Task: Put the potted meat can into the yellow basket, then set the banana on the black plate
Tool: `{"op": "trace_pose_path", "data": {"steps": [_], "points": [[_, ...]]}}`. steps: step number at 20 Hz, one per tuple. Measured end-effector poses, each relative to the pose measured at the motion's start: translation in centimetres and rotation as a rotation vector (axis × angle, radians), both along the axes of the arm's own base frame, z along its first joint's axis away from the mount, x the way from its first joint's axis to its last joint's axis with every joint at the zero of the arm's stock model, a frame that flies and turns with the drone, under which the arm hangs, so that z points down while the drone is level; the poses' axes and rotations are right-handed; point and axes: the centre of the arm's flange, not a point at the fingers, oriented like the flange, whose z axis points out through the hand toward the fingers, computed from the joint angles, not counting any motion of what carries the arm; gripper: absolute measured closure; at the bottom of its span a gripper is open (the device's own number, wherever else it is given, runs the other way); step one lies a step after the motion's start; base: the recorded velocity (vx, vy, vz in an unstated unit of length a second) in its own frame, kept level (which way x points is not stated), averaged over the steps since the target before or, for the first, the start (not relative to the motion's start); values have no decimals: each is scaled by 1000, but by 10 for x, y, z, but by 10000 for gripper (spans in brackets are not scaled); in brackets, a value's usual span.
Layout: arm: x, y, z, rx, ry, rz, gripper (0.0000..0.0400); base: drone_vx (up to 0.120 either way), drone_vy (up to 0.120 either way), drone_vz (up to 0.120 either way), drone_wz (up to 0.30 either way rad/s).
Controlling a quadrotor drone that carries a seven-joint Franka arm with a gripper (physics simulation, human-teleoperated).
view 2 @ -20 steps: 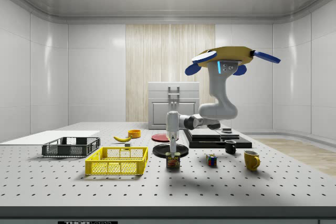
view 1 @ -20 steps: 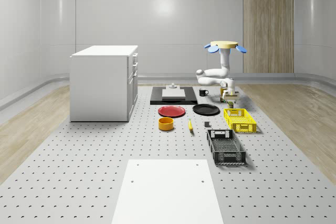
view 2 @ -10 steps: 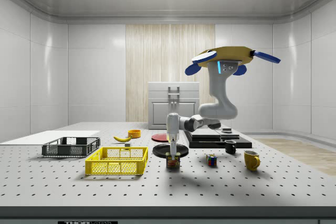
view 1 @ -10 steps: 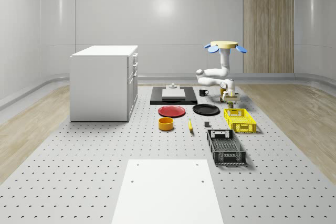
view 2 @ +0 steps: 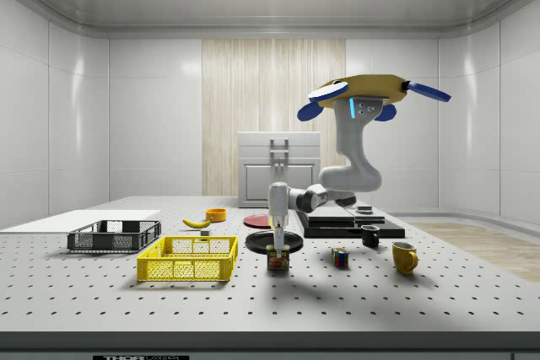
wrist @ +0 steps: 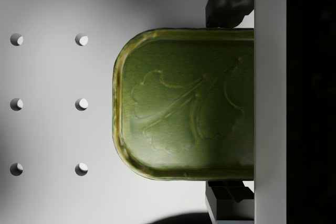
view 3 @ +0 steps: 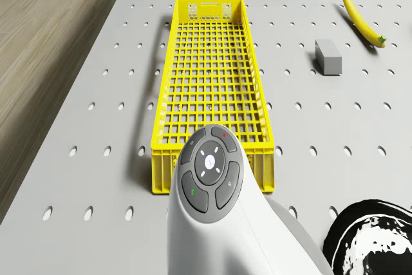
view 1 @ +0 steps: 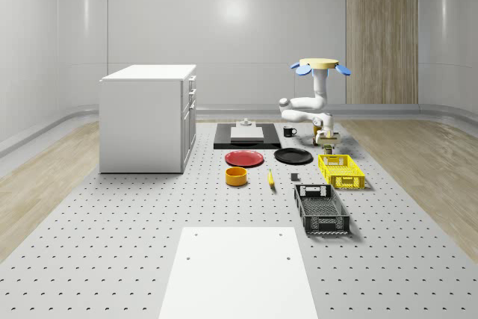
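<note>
In the wrist view the potted meat can (wrist: pixel 184 103) sits between the claw's fingers (wrist: pixel 231 9), one at each long side, pinching it against the perforated tabletop (wrist: pixel 52 77). In the side view the claw (view 2: pixel 278 247) stands straight down on the can (view 2: pixel 278 260), which rests on the tabletop just beside the yellow basket (view 2: pixel 188 258), at the basket's 3 o'clock. Farther back, the banana (view 2: pixel 197 222) lies at about 12 o'clock from the basket, with the black plate (view 2: pixel 272 242) behind the claw. The drone (view 2: pixel 369 90) hovers above, at the can's 2 o'clock, over the tabletop near a dark mug (view 2: pixel 369 236).
</note>
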Motion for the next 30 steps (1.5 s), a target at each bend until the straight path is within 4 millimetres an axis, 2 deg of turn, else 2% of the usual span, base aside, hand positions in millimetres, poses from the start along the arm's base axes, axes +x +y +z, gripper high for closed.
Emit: {"op": "trace_pose_path", "data": {"steps": [3, 6, 9, 16, 21, 27, 30], "points": [[0, 0, 2, 0, 0, 0, 0, 0, 0, 0, 0], [0, 0, 3, 0, 0, 0, 79, 0, 0, 0, 0], [0, 1, 4, 0, 0, 0, 114, 0, 0, 0, 0], [0, 1, 0, -4, 1, -20, 111, 0, 0, 0, 0], [0, 1, -15, -6, 2, -9, 111, 0, 0, 112, 0], [0, 1, -23, -6, 2, -3, 112, 120, 0, 120, 0], [0, 1, -24, -6, 2, -2, 112, 120, 0, 13, 0]]}}
